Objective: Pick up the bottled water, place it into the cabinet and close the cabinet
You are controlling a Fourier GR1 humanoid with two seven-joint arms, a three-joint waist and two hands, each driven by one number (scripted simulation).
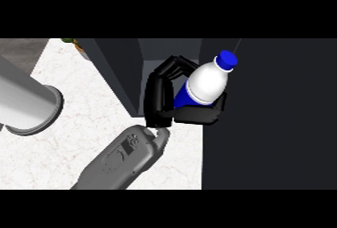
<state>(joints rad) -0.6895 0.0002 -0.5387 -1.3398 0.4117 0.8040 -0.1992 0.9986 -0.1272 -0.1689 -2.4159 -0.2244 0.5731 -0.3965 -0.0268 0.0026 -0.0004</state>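
Observation:
The bottled water [209, 82] is white with a blue cap and a blue label, and it tilts with the cap up and to the right. My left hand [191, 115] is shut on it: black fingers curl round its left side and the thumb crosses under its lower part. The bottle is held in the air at the opening of the dark cabinet [121, 75], between the cabinet's left wall and a broad dark panel [270, 116] on the right. My left forearm [121, 162] rises from the lower edge. My right hand does not show.
A thick grey cylinder [26, 100], an object standing on the counter, crosses the left side close to the view. The white marble counter [72, 147] spreads below and left of the cabinet. A small green and yellow thing [77, 45] peeks out behind the cabinet's left wall.

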